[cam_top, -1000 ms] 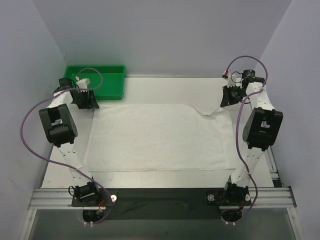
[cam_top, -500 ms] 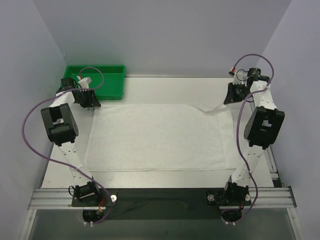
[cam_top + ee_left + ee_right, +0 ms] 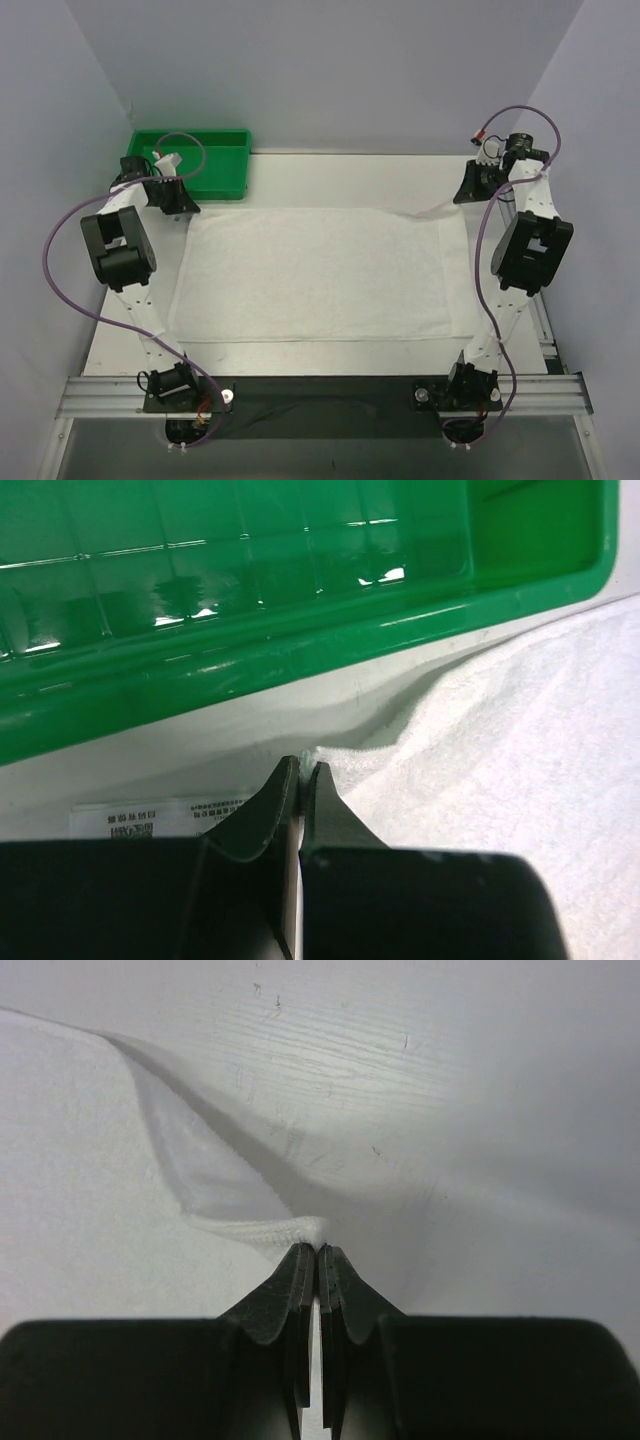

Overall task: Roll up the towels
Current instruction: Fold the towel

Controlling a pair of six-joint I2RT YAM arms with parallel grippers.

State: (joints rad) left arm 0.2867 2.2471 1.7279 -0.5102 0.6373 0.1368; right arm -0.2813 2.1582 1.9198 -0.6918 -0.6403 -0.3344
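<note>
A white terry towel [image 3: 315, 272] lies spread flat over most of the table. My left gripper [image 3: 180, 208] sits at its far left corner, shut on the towel's corner [image 3: 306, 756], which pokes out between the black fingertips [image 3: 328, 800]. My right gripper [image 3: 462, 196] holds the far right corner lifted and stretched outward; in the right wrist view [image 3: 318, 1247] its jaws are shut on the hemmed corner [image 3: 290, 1228]. A raised fold of cloth [image 3: 190, 1170] runs from that corner back to the flat towel.
A green plastic tray [image 3: 215, 160] stands at the far left, just behind the left gripper, its near wall [image 3: 300, 650] close to the fingers. A white printed label [image 3: 150, 815] lies on the table beside the left fingers. Grey walls enclose the table.
The left gripper closed onto the towel's far left corner. The right gripper moved rightward and away, pulling its corner out.
</note>
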